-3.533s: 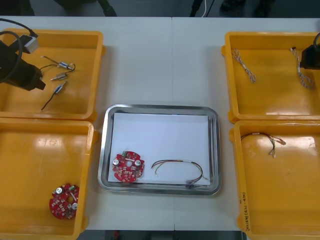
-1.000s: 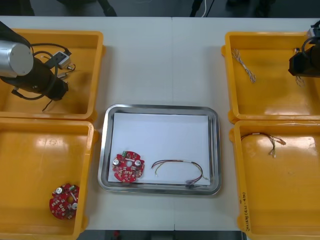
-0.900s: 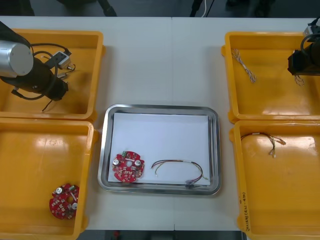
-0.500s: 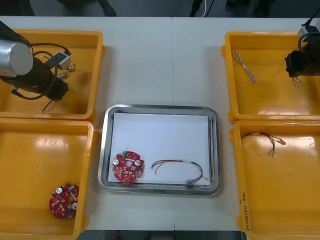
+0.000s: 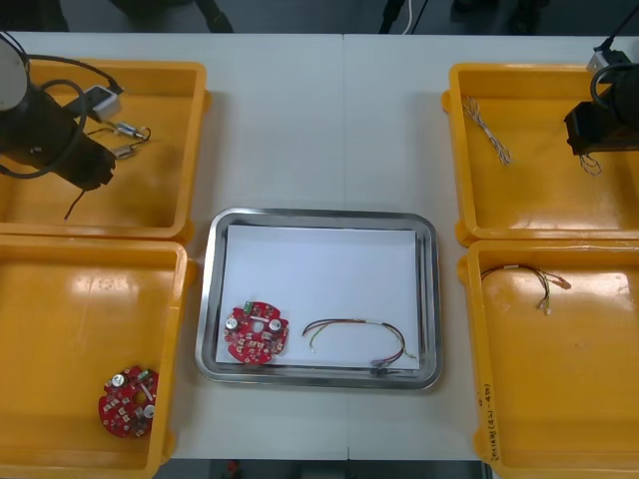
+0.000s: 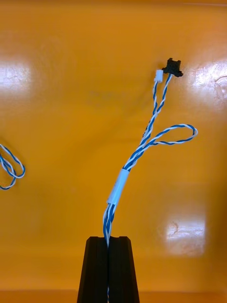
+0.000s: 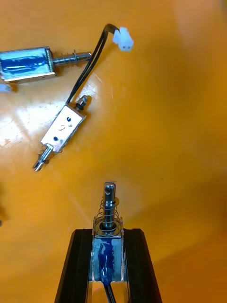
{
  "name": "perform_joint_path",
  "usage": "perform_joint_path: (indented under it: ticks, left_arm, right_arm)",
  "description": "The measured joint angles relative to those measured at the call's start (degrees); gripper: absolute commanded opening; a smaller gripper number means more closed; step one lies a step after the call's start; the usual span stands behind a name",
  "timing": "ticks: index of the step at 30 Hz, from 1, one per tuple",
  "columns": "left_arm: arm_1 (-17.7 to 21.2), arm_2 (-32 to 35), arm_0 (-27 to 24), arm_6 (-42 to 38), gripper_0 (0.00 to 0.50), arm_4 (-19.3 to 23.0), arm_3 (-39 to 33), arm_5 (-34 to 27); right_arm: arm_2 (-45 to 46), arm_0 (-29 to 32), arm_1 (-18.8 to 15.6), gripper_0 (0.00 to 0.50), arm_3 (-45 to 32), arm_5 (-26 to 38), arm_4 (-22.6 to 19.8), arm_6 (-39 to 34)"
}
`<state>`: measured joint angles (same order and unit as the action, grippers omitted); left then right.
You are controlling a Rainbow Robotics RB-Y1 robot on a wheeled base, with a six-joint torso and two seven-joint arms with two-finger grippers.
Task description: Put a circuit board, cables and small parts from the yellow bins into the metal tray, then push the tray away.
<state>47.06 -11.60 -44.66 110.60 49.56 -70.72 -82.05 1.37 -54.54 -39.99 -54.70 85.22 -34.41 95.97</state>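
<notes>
Cable [image 6: 118, 187] in right claw [image 6: 108, 244], part [image 7: 109, 201] in left claw [image 7: 108, 233].

One metal tray [image 5: 319, 216] stood between four yellow bins [image 5: 80, 319], two at each side. Two round red circuit boards [image 5: 256, 332] were there, one inside the tray, one left of it; two red and yellow cables [image 5: 359, 337], one inside the tray, one right of it; two twisted blue and white cables [image 5: 488, 130] right of the tray; three small metal parts [image 5: 125, 130] left of it.
</notes>
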Motion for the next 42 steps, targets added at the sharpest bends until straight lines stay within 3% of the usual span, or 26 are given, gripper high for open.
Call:
perform_joint_path:
  ticks: [8, 18, 26, 32, 40, 41, 42]
  left_arm:
    - [2.10, 3.09, 1.86, -1.47, 0.000, -2.56, -11.03, -6.36]
    - [2.58, 6.33, 5.85, -23.68, 0.000, -3.54, -24.69, -14.11]
    - [2.37, 6.33, 6.64, -26.06, 0.000, -3.56, -33.74, -19.38]
    - [0.08, 6.33, 6.65, -30.11, 0.000, -4.92, -38.83, -22.50]
    - [-3.26, 3.59, 6.67, -47.25, 0.000, -8.72, -43.46, -22.82]
    - [-3.45, 2.75, 6.67, -48.06, 0.000, -9.13, -43.88, -22.82]
    - [-3.62, 1.95, 6.67, -48.30, 0.000, -9.39, -44.22, -22.82]
  right_arm:
    - [0.00, 0.70, 1.38, 0.000, -2.61, 3.16, 0.01, -0.86]
    - [0.00, 3.28, 3.18, 0.000, -7.77, 3.74, 0.52, -3.18]
    - [0.00, 4.35, 3.24, 0.000, -7.90, 3.75, 0.63, -3.18]
    - [0.00, 5.86, 3.24, 0.000, -8.99, 3.71, 0.79, -3.18]
    - [0.00, 7.08, 3.24, 0.000, -9.98, 3.32, 0.80, -3.18]
    - [0.00, 7.10, 3.24, 0.038, -9.98, 3.31, 0.80, -3.18]
    - [0.00, 7.10, 3.24, 0.171, -9.98, 3.31, 0.80, -3.18]
